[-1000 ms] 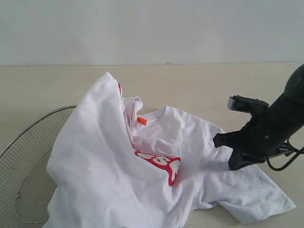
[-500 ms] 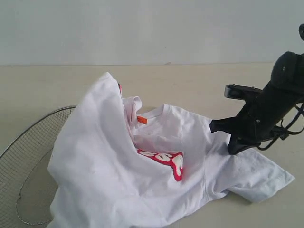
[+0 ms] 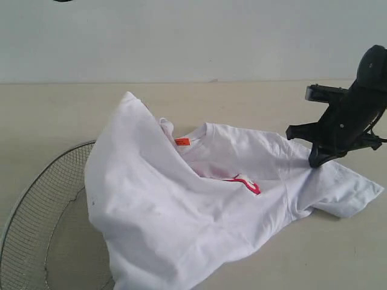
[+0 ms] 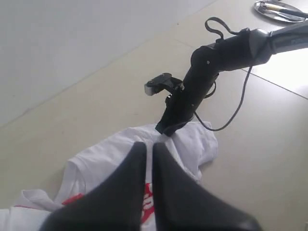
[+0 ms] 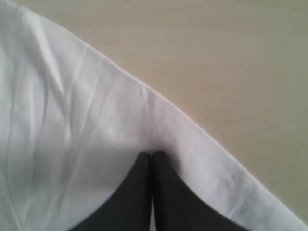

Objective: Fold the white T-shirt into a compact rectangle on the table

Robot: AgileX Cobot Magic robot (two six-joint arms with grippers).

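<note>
The white T-shirt lies crumpled on the table, its left part draped over a basket rim. Its orange neck tag shows, and only a sliver of the red print peeks from a fold. My right gripper is shut on the shirt's cloth near the right sleeve; in the right wrist view the closed tips pinch the white fabric. My left gripper hangs high above the shirt, shut, with nothing in it. It is out of the exterior view.
A round wire-mesh basket sits at the front left, partly under the shirt. The right arm with its cable stretches over the table. A metal plate lies far off. A pale wall bounds the back.
My right gripper has moved right and away, pulling the shirt's right side with it. The cloth has stretched out flatter, and the red print is now mostly folded out of sight.
</note>
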